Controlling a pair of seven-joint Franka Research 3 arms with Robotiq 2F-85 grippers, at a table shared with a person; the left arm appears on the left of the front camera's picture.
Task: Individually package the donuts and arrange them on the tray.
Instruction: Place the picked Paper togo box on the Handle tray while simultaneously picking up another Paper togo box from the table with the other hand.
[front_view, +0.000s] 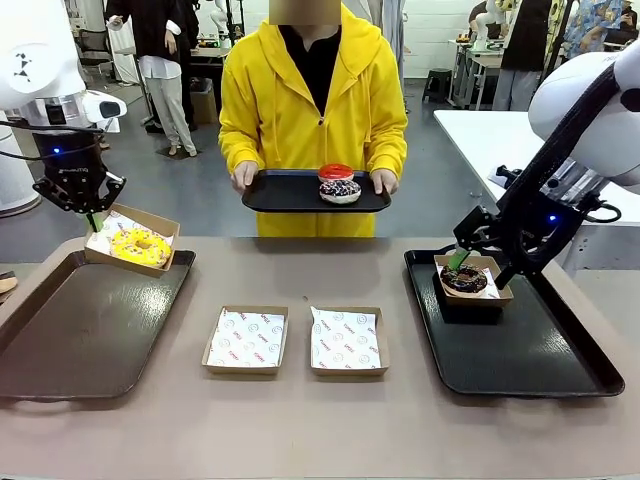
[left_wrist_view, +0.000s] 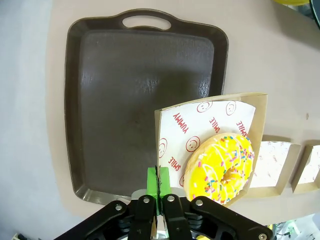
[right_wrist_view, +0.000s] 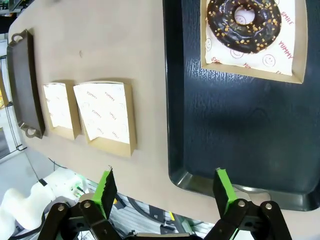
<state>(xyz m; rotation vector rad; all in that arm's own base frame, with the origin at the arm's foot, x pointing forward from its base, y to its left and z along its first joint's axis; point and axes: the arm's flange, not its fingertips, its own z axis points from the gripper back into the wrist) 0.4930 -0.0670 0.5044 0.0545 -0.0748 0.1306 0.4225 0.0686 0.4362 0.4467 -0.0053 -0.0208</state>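
As the left gripper clamps 1 rim of the box over the tray's corner, its yellow donut may slide off; right gripper spread wide.

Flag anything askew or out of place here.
The box with the yellow donut hangs tilted over the left tray's far corner, pinched by one edge in the left gripper.

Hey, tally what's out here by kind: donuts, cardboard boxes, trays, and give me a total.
Donuts: 4 - yellow donut, chocolate donut, red donut, dark sprinkled donut
Cardboard boxes: 4 - yellow donut's box, chocolate donut's box, left empty box, right empty box
Trays: 3 - left tray, right tray, person's tray
Total: 11
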